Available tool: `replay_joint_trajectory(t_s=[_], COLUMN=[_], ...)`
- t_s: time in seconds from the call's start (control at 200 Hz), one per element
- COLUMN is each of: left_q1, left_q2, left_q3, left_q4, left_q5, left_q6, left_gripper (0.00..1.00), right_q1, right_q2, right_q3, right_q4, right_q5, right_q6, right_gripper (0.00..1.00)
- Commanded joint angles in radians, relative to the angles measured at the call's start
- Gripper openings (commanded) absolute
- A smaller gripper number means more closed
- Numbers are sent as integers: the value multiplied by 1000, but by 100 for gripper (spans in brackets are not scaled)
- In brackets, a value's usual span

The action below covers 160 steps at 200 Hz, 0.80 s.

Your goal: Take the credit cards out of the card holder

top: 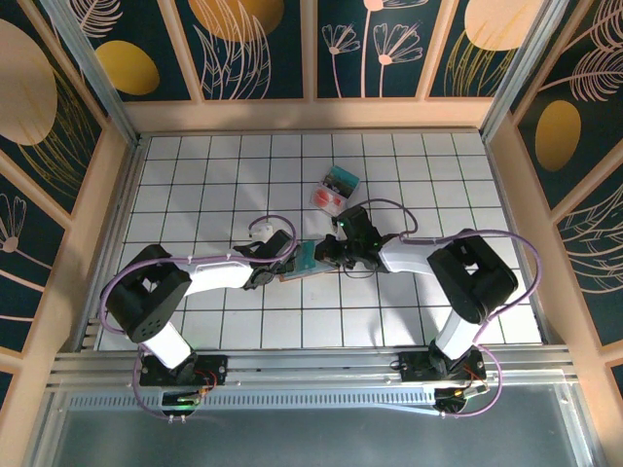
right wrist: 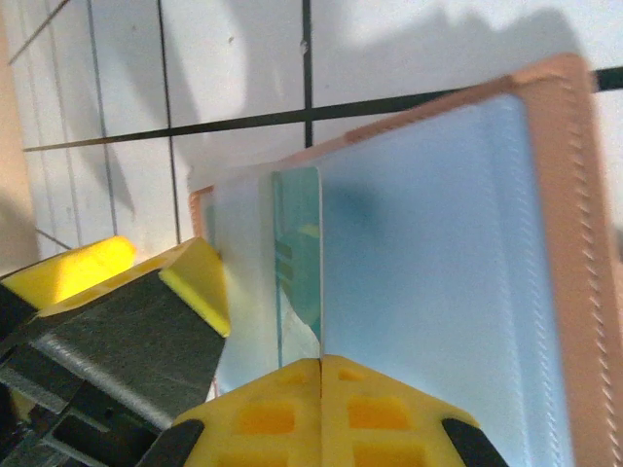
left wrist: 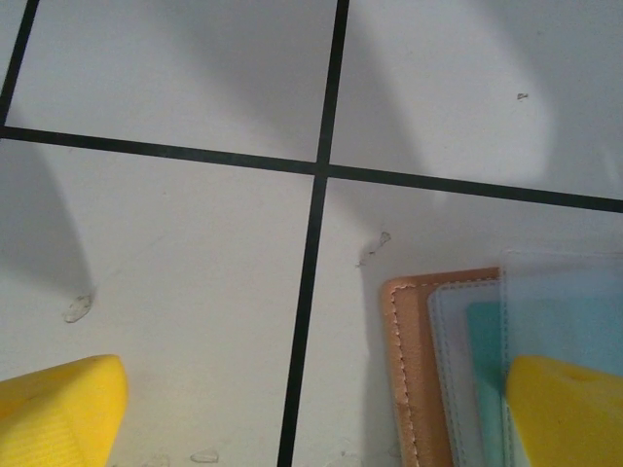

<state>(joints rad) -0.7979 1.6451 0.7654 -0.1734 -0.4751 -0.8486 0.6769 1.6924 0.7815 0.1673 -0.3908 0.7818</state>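
Lying open near the middle of the white tiled table (top: 409,175), the tan leather card holder (right wrist: 438,272) shows its blue-grey inside between the two arms. A teal card (right wrist: 297,263) sticks partly out of its clear pocket. The right gripper (right wrist: 321,389) has its yellow pads pressed together on that card's edge. The left gripper (left wrist: 311,418) stands wide apart at the holder's corner, with one fingertip over the holder and the other over bare tile. Farther back sits a clear plastic box (top: 334,187) with red and teal contents.
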Motion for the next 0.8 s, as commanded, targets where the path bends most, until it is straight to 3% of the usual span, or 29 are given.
replay_joint_trajectory(t_s=[0.0,0.295,0.415,0.796], left_q1=[4,-39,-38,-39], left_q2=[-18,31,62,102], left_q3=[7,52,52,22], left_q4=[-114,-80,-69,-40], left_q5=[30,61,62,74], left_q6=[51,93,91,74], left_gripper=[99,99,99,99], right_q1=[11,32,38,45], right_q2=[-27,-10,-13,34], right_q3=[49,89,91,59], right_q4=[-141,-144,-135,45], right_q5=[100,102,97,-22], right_q6=[-60,-57,-58,-6], right_gripper=[2,3,8,17])
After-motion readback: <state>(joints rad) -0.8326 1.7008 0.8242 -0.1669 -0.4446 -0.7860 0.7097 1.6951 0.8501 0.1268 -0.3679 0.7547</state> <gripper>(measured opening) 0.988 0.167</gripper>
